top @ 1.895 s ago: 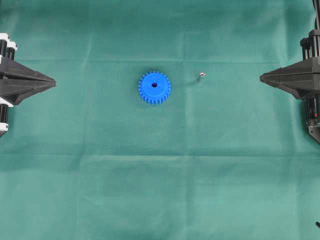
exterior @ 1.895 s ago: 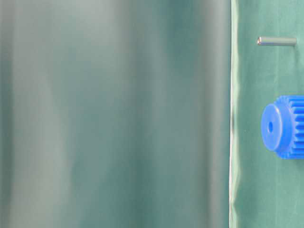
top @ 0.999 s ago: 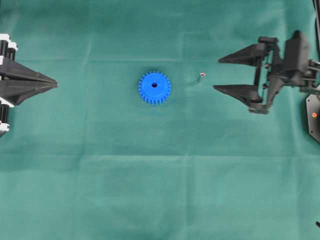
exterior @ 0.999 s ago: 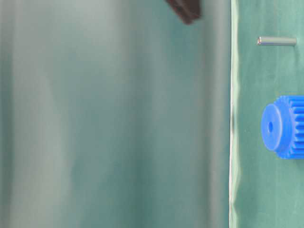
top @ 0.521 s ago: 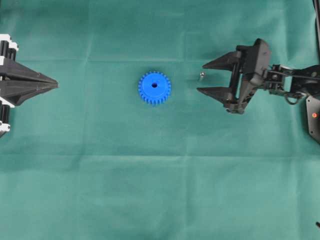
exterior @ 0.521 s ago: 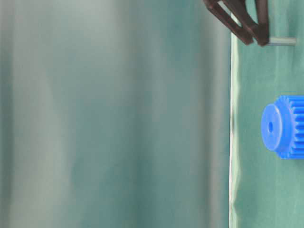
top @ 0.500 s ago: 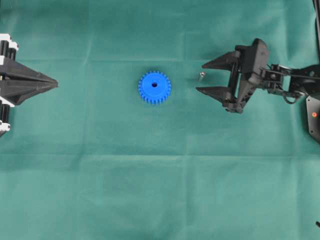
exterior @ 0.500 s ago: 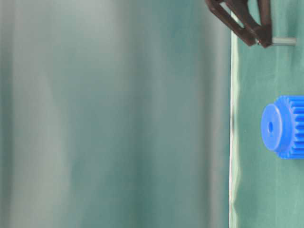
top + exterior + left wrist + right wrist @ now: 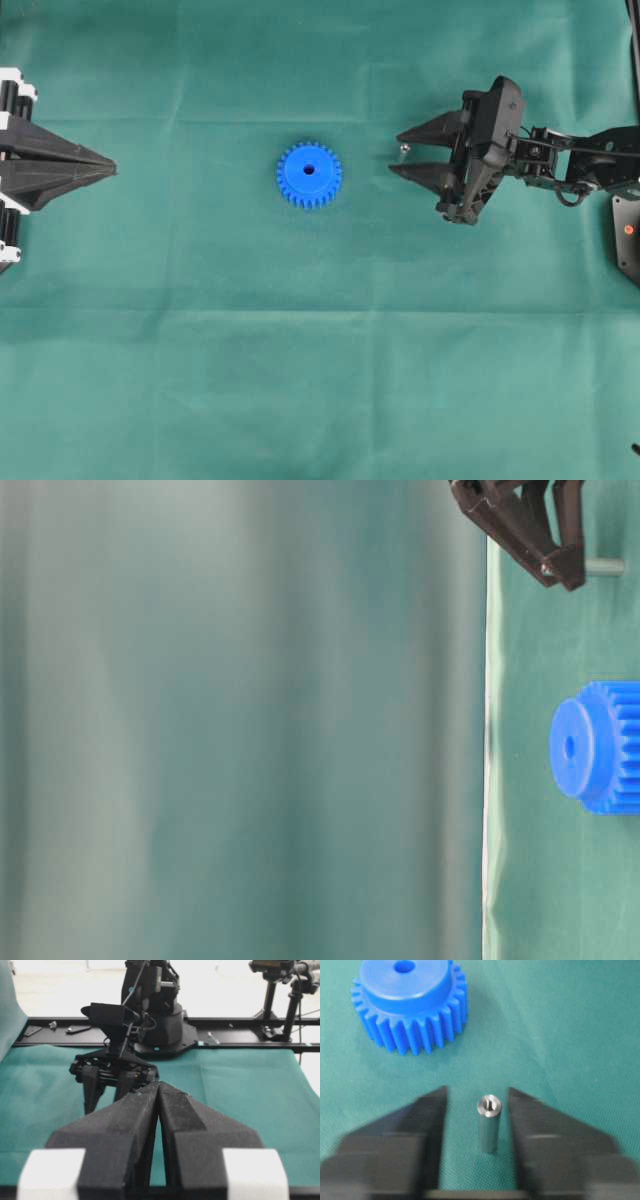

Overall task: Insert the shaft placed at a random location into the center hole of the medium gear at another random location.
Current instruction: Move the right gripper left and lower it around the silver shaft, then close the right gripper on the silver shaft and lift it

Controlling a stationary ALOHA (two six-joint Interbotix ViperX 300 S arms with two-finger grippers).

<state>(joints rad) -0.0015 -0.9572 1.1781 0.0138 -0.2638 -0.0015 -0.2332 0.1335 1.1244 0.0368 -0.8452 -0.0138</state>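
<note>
Between the parted black fingers of the right gripper (image 9: 476,1110), untouched, the tiny silvery metal shaft (image 9: 488,1124) stands upright on green cloth (image 9: 320,380) beside the blue toothed plastic gear (image 9: 309,174); an off-centre squeeze might topple it, while the left gripper (image 9: 112,170), pressed together, waits.

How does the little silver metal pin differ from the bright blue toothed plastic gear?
The silver metal pin is slim, smooth and far smaller; the blue plastic gear is broad, with teeth round its rim. The pin is plain grey metal with a hollow-looking top; the gear has a hole through its middle. The pin stands between the right gripper's fingers; the gear sits alone. Both rest on the green cloth.
</note>
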